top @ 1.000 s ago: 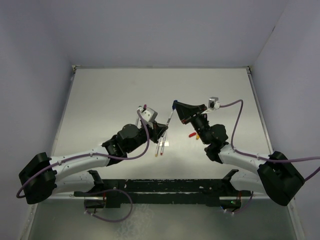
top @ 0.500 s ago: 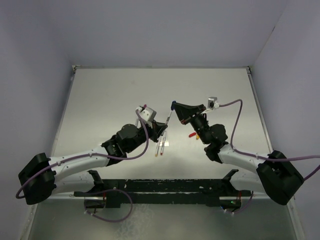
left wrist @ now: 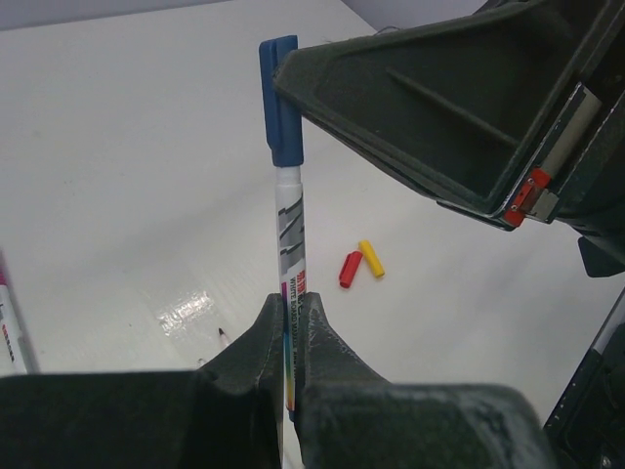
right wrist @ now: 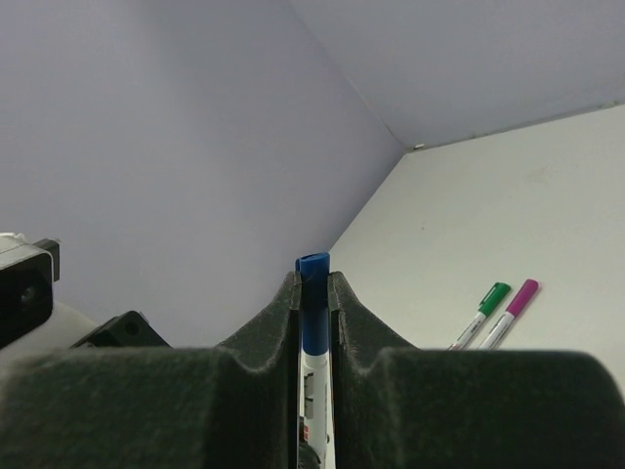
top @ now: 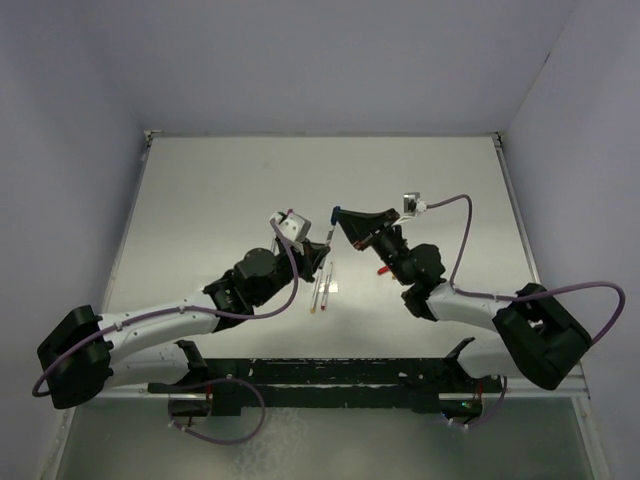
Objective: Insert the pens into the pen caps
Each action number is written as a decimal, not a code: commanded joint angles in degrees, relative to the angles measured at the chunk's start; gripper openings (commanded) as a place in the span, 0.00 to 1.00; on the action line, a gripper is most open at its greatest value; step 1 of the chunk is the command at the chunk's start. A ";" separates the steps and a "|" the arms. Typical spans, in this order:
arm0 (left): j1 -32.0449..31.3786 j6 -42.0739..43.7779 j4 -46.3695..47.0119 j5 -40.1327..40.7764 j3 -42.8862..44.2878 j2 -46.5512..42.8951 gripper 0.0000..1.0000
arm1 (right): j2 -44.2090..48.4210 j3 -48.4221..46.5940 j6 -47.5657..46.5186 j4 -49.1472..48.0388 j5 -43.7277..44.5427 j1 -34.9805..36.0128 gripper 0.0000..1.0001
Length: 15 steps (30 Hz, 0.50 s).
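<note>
My left gripper [left wrist: 291,303] is shut on a silvery-white pen [left wrist: 291,244] and holds it upright above the table. A blue cap [left wrist: 281,103] sits on the pen's upper end. My right gripper [right wrist: 312,278] is shut on that blue cap [right wrist: 312,303], with the pen body [right wrist: 314,391] running down between its fingers. In the top view the two grippers meet at mid-table, left [top: 320,252] and right [top: 338,214]. A loose red cap [left wrist: 350,269] and a yellow cap [left wrist: 371,258] lie side by side on the table.
Two uncapped pens [top: 321,294] lie on the table just below the left gripper. A green-capped pen [right wrist: 485,313] and a purple-capped pen [right wrist: 513,311] lie side by side on the table. The white table [top: 220,200] has walls at the back and both sides.
My right gripper has moved left with the blue cap, closer to the left gripper. The left arm has barely moved.
</note>
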State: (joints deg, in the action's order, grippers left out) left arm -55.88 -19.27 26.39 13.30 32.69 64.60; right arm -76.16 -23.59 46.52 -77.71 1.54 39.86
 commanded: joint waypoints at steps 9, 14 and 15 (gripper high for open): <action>0.62 1.84 12.40 6.35 0.48 -2.47 0.00 | -2.27 -5.19 -1.83 9.88 -11.99 0.99 0.00; 2.57 2.61 11.07 4.72 3.67 -1.45 0.00 | -2.89 -7.51 -4.58 18.78 -12.29 2.17 0.00; 3.15 2.71 11.44 4.28 3.96 -1.31 0.00 | -3.00 -7.85 -4.90 19.95 -12.34 2.37 0.00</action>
State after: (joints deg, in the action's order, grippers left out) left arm -54.76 -18.35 28.03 18.15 31.59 63.83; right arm -77.73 -30.09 44.38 -68.77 -4.05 39.77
